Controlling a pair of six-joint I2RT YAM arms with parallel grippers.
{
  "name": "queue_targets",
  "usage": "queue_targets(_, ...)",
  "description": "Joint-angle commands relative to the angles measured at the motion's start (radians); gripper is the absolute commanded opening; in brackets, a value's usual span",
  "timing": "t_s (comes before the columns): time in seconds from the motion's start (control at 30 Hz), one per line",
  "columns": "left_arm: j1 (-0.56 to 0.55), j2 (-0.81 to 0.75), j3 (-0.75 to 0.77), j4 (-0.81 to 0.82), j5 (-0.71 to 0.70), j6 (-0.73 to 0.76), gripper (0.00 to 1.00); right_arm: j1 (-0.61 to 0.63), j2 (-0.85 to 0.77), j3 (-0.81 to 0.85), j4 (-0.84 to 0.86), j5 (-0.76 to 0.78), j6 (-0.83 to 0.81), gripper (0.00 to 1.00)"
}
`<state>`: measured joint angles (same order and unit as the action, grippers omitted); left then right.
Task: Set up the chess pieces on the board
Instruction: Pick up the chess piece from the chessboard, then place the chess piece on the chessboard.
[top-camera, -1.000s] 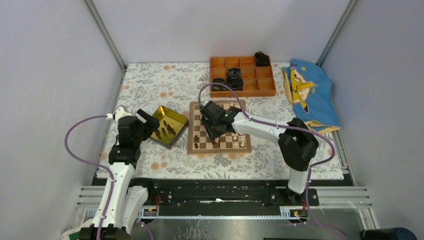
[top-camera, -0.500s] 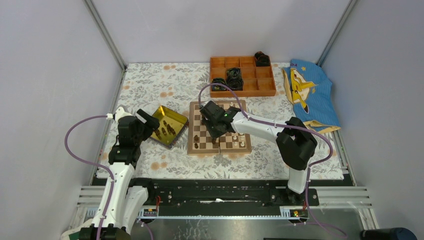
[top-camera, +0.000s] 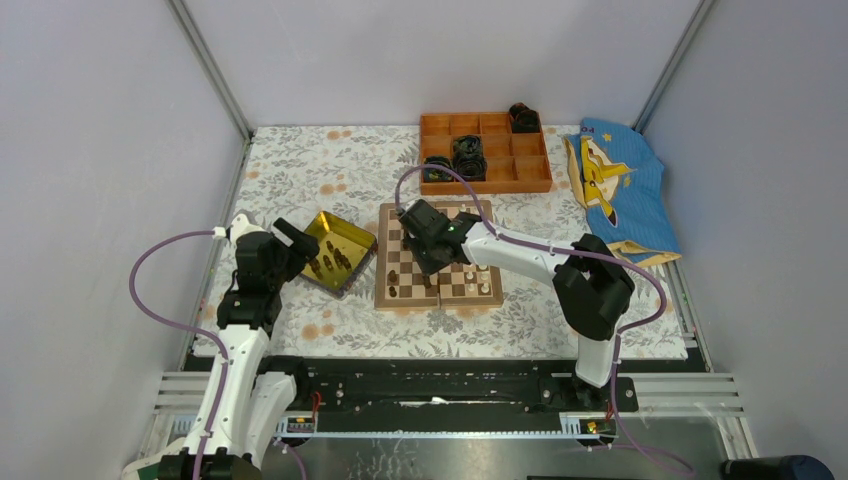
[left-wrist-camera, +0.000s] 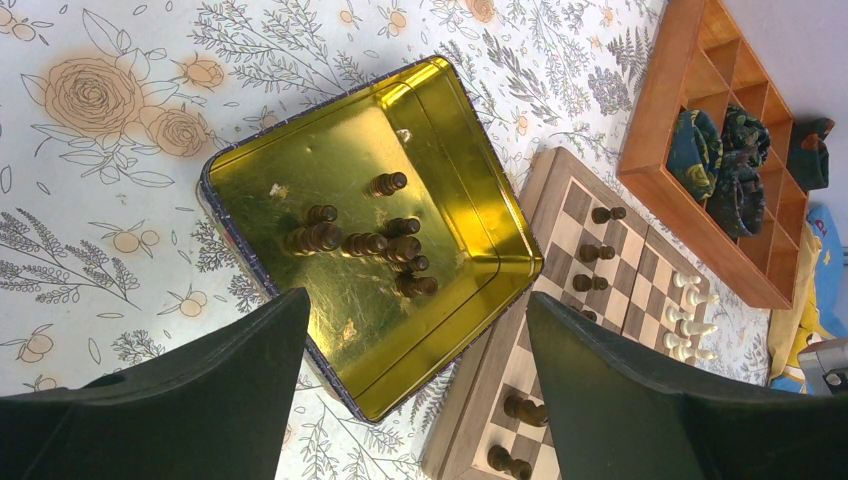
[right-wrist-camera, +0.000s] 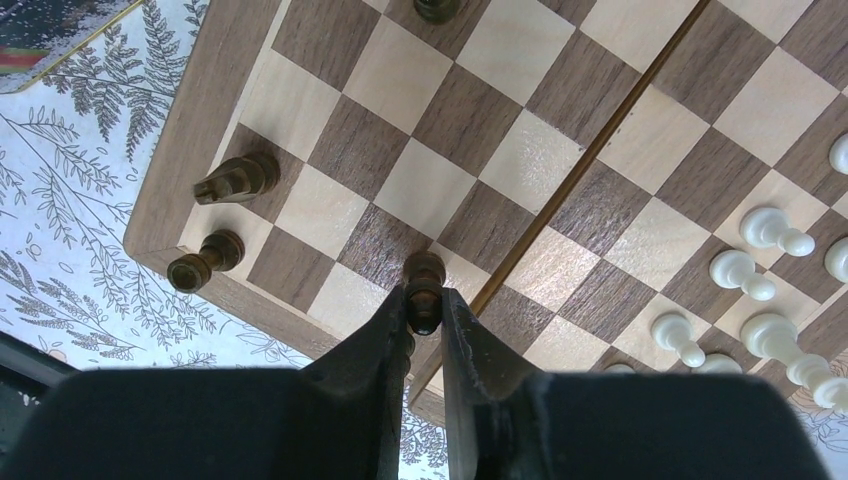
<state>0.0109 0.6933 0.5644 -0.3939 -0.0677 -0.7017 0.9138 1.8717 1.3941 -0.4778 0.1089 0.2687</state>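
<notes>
Chess pieces (right-wrist-camera: 760, 230): your cream ones stand grouped on one side of the board (right-wrist-camera: 400, 190), and a few dark ones stand along the opposite edge. More dark ones lie in the gold tray (left-wrist-camera: 290, 170) just beside the board.
Dark piece (right-wrist-camera: 424, 272): it is at a dark square in the edge rows, right beside the centre seam.
Right gripper (right-wrist-camera: 423, 305): its fingers have drawn together over the last second and now pinch that dark piece by its stem.
Meaning for you: the approach is over and the grasp is made. The wrist view does not show whether the base rests on the wood or is lifted, so this may be a pick or only a nudge to straighten the piece.
Left gripper (left-wrist-camera: 417, 298): its fingers are spread wide with nothing between them, and it hovers above the tray exactly as it did a second ago.
Progress: well along, by my judgement, since most home squares are filled, though the tray is far from emptied.
Risk: the piece is tiny against the fingers, so a slight twist could tip it or knock its neighbours.
</notes>
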Motion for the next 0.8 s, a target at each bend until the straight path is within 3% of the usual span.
queue_targets(0.0,-0.007,-0.005,-0.006,0.046,0.004,0.005,0.88,-0.010,-0.013,0.053,0.007,-0.014,-0.022,0.13)
queue_targets(0.37,-0.007,-0.009,-0.006,0.044,0.002,0.005,0.88,-0.009,0.002,0.121,-0.001,0.005,-0.060,0.12)
queue_targets(0.77,-0.006,-0.007,-0.006,0.042,-0.002,0.004,0.88,-0.009,0.103,0.321,-0.063,0.000,-0.109,0.10)
